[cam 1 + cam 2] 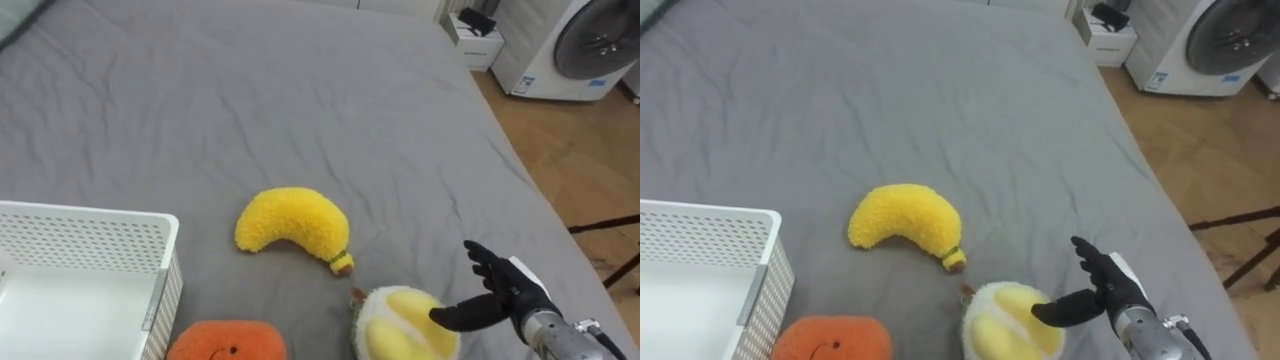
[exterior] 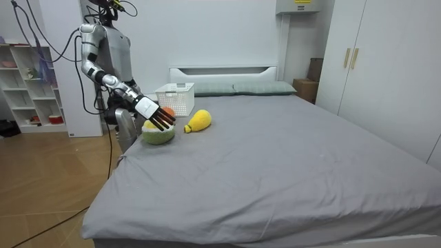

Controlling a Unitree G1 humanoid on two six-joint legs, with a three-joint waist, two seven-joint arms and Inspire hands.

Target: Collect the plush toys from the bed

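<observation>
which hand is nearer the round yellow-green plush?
Right. The right hand, open, is at the right edge of the yellow-green plush, with one finger reaching over it.

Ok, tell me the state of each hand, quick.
Right hand: open, fingers spread, at the yellow-green plush toy.
Left hand: cannot be told.

This is a bedroom in a home. A wide bed point(image 2: 275, 158) under a grey sheet point(image 1: 250, 100) fills the middle, with a white headboard point(image 2: 224, 71) and pillows point(image 2: 258, 87) at its far end. Pale wardrobe doors point(image 2: 372, 62) stand on the right and a white open shelf unit point(image 2: 27, 89) on the far left. The flooring point(image 2: 41, 186) is wood, and a washing machine point(image 1: 575, 45) stands past the bed's corner.
</observation>
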